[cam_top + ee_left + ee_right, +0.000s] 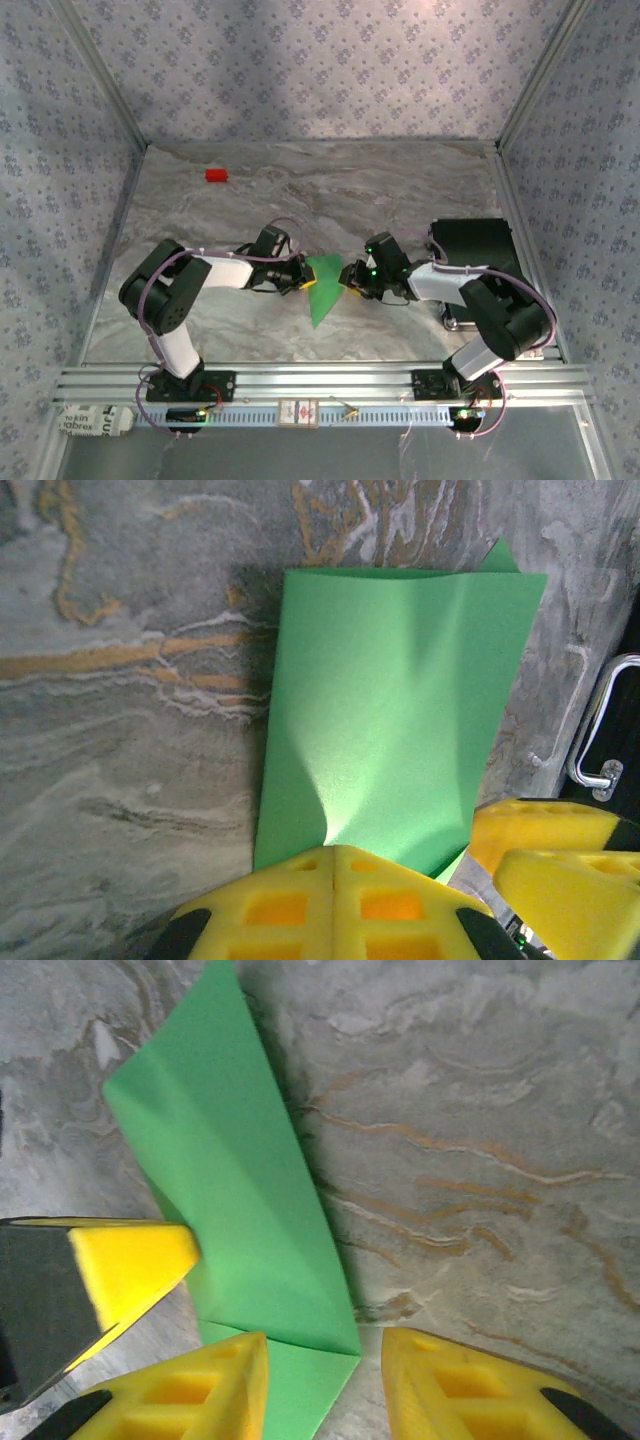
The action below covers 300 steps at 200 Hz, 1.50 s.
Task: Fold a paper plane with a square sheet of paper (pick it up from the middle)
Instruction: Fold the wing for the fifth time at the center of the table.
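The green sheet of paper (322,285) is folded into a tapering shape and sits mid-table between my two grippers. My left gripper (298,275) is shut on its left edge. In the left wrist view the paper (400,700) buckles up from the pinched yellow fingertips (333,850). My right gripper (352,277) is at the paper's right side. In the right wrist view it (325,1365) stands open, with a folded corner of the paper (240,1190) lying between its fingers (460,1380), untouched by the right one. The left gripper's yellow finger (130,1260) presses the sheet there.
A small red block (216,175) lies at the far left of the marble table (400,190). A black box (475,245) with a metal handle (598,730) stands at the right. Patterned walls enclose the table on three sides.
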Motion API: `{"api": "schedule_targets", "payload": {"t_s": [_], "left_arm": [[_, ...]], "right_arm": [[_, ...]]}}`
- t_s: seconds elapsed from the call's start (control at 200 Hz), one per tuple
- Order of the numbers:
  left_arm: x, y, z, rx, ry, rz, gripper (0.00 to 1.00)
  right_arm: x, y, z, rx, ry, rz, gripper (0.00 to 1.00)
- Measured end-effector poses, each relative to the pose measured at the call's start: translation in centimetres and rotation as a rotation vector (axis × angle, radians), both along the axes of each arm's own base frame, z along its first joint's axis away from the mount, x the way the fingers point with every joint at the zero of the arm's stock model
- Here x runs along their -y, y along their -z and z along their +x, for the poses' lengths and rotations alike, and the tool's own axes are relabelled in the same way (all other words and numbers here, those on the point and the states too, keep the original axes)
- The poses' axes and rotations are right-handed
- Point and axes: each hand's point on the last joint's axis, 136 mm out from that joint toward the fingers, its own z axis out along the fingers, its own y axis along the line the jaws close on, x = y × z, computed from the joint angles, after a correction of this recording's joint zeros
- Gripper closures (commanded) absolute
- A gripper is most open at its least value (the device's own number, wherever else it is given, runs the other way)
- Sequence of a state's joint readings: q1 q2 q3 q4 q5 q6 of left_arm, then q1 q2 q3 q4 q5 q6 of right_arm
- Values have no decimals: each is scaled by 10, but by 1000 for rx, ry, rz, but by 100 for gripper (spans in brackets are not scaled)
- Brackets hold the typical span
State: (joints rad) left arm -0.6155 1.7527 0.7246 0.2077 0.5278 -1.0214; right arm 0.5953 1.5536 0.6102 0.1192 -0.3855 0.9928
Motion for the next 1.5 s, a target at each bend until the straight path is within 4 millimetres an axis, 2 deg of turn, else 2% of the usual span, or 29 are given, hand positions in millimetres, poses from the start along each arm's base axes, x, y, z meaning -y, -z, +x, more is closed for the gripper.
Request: {"api": "schedule_targets", "payload": {"t_s": [0.4, 0.625, 0.899, 1.244, 1.299, 1.419, 1.499], "left_arm": [[1, 0, 0, 4, 7, -2, 97], [1, 0, 0, 6, 9, -2, 97], [1, 0, -1, 8, 14, -4, 97], [1, 0, -1, 10, 19, -5, 97], [1, 0, -1, 9, 19, -6, 97], [2, 0, -1, 8, 20, -7, 96], [2, 0, -2, 6, 22, -9, 94]], "right_arm": [[-7, -5, 7, 3, -27, 49, 70], [-14, -13, 11, 26, -63, 78, 69], [-13, -7, 18, 18, -118, 97, 66], [-20, -11, 28, 40, -200, 131, 68], [-20, -9, 28, 36, -205, 128, 70], [-19, -8, 27, 37, -212, 123, 84], [-19, -7, 26, 36, -213, 122, 88]]}}
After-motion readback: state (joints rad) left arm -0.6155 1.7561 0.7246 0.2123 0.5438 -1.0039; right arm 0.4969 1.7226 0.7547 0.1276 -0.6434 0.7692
